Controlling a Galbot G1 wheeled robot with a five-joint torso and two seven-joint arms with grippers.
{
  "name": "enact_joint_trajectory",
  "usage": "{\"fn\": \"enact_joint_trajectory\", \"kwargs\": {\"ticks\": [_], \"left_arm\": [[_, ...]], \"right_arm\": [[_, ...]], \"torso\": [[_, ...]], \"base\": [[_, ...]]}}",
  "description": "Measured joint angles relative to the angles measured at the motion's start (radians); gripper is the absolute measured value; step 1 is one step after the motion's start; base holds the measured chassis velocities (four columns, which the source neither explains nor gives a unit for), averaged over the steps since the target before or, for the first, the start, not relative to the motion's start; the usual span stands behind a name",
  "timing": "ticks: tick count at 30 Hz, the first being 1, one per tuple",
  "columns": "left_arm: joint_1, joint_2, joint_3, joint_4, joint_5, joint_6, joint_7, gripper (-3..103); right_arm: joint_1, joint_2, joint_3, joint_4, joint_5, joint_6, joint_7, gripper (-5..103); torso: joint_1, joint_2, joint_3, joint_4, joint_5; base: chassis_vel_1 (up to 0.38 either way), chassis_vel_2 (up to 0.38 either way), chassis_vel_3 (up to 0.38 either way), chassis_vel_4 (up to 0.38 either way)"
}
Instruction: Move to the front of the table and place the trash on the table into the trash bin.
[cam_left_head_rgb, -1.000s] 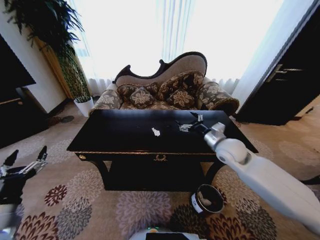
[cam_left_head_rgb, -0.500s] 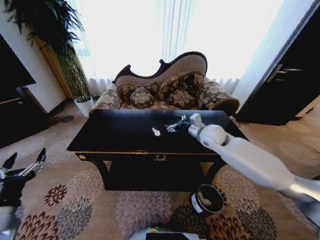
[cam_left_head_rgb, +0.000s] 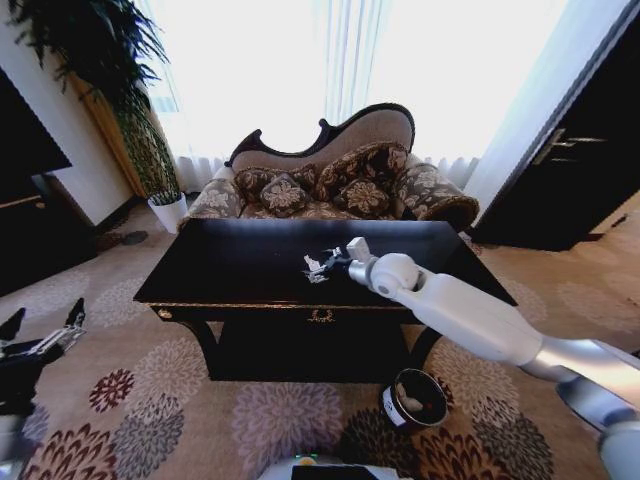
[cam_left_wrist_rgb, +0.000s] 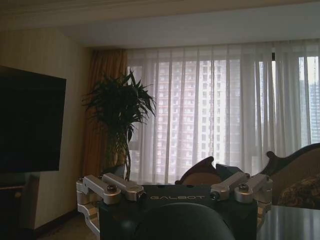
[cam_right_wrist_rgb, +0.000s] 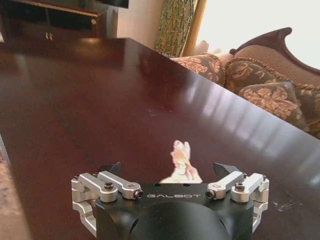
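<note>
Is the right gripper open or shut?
Open: right gripper has its fingertips spread either side of the paper wad on the table.

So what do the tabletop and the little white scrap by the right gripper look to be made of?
The table: probably dark lacquered wood, since its top mirrors the window light. The white scrap: likely crumpled paper, pale with irregular creased edges. The right gripper sits open around it, without contact.

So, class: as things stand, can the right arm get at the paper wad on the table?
Probably yes: the right gripper, open, sits at the paper wad on the table, nothing between.
</note>
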Motion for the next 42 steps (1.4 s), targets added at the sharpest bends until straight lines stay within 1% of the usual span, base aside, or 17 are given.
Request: {"fn": "enact_joint_trajectory", "kwargs": {"ticks": [3, 6, 20, 21, 23, 25, 27, 29, 32, 33, 35, 36, 38, 39, 40, 41, 42], "left_arm": [[-0.002, 0.001, 0.002, 0.005, 0.001, 0.0, 0.0, 100], [-0.004, 0.003, 0.005, 0.011, 0.002, 0.0, 0.0, 100], [-0.017, 0.012, 0.018, 0.026, 0.008, -0.001, 0.001, 100], [-0.017, 0.013, 0.017, 0.027, 0.008, -0.001, 0.001, 100], [-0.017, 0.013, 0.016, 0.027, 0.007, -0.001, 0.001, 100], [-0.015, 0.017, 0.013, 0.027, 0.005, -0.001, 0.001, 100], [-0.015, 0.018, 0.011, 0.028, 0.003, -0.001, 0.001, 100], [-0.014, 0.018, 0.011, 0.028, 0.003, -0.001, 0.001, 100], [-0.012, 0.016, 0.011, 0.028, 0.003, 0.0, 0.001, 100], [-0.013, 0.015, 0.011, 0.028, 0.003, -0.001, 0.001, 100], [-0.014, 0.012, 0.014, 0.029, 0.005, -0.001, 0.001, 100], [-0.014, 0.012, 0.014, 0.029, 0.005, -0.001, 0.001, 100], [-0.014, 0.009, 0.017, 0.029, 0.007, 0.0, 0.001, 100], [-0.015, 0.008, 0.019, 0.028, 0.009, -0.001, 0.001, 100], [-0.015, 0.007, 0.022, 0.025, 0.01, 0.0, 0.001, 100], [-0.015, 0.007, 0.022, 0.025, 0.01, 0.0, 0.001, 100], [-0.016, 0.007, 0.023, 0.024, 0.011, -0.001, 0.001, 100]], "right_arm": [[0.009, 0.014, -0.022, -0.039, -0.045, 0.025, -0.006, 100], [0.019, 0.026, -0.033, -0.071, -0.065, 0.035, -0.01, 100], [0.023, 0.031, -0.036, -0.116, -0.086, 0.058, -0.031, 100], [0.02, 0.03, -0.033, -0.119, -0.088, 0.063, -0.038, 102], [0.019, 0.03, -0.032, -0.12, -0.09, 0.065, -0.042, 102], [0.014, 0.029, -0.026, -0.129, -0.113, 0.081, -0.081, 94], [0.01, 0.03, -0.024, -0.133, -0.123, 0.089, -0.094, 83], [0.008, 0.03, -0.023, -0.135, -0.126, 0.092, -0.096, 83], [0.004, 0.029, -0.022, -0.139, -0.131, 0.101, -0.104, 65], [0.001, 0.028, -0.021, -0.139, -0.131, 0.103, -0.105, 65], [-0.007, 0.021, -0.012, -0.136, -0.134, 0.106, -0.114, 54], [-0.007, 0.021, -0.012, -0.136, -0.134, 0.106, -0.114, 54], [-0.016, 0.014, -0.004, -0.134, -0.147, 0.111, -0.127, 44], [-0.021, 0.01, 0.0, -0.135, -0.154, 0.117, -0.134, 44], [-0.031, 0.002, 0.008, -0.136, -0.161, 0.129, -0.141, 38], [-0.031, 0.002, 0.008, -0.136, -0.161, 0.129, -0.141, 38], [-0.039, -0.004, 0.016, -0.134, -0.161, 0.135, -0.143, 33]], "torso": [[0.0, 0.0, 0.0, 0.0, 0.0], [0.0, 0.0, 0.0, 0.0, 0.0001], [0.0, 0.0, 0.0, 0.0, 0.0001], [0.0, 0.0, 0.0, 0.0, 0.0001], [0.0, 0.0, 0.0, -0.0001, 0.0002], [0.0, 0.0, 0.0, -0.0002, 0.0002], [0.0, 0.0, 0.0, -0.0001, 0.0002], [0.0, 0.0, 0.0, 0.0, 0.0002], [0.0, 0.0, 0.0, 0.0, 0.0001], [0.0, 0.0, 0.0, 0.0002, 0.0002], [0.0, 0.0, 0.0, 0.0002, 0.0001], [0.0, 0.0, 0.0, 0.0002, 0.0001], [0.0, 0.0, 0.0, 0.0002, 0.0001], [0.0, 0.0, 0.0, 0.0002, 0.0001], [0.0, 0.0, 0.0, 0.0001, 0.0], [0.0, 0.0, 0.0, 0.0001, 0.0], [0.0, 0.0, 0.0, 0.0, 0.0002]], "base": [[0.0, 0.0, 0.0, 0.0], [0.0, 0.0, 0.0, 0.0], [0.0, 0.0, 0.0, 0.0], [0.0, 0.0, 0.0, 0.0], [0.0, 0.0, 0.0, 0.0], [0.0, 0.0, 0.0, 0.0], [0.0, 0.0, 0.0, 0.0], [0.0, 0.0, 0.0, 0.0], [0.0, 0.0, 0.0, 0.0], [0.0, 0.0, 0.0, 0.0], [0.0, 0.0, 0.0, 0.0], [0.0, 0.0, 0.0, 0.0], [0.0, 0.0, 0.0, 0.0], [0.0, 0.0, 0.0, 0.0], [0.0, 0.0, 0.0, 0.0], [0.0, 0.0, 0.0, 0.0], [0.0, 0.0, 0.0, 0.0]]}}
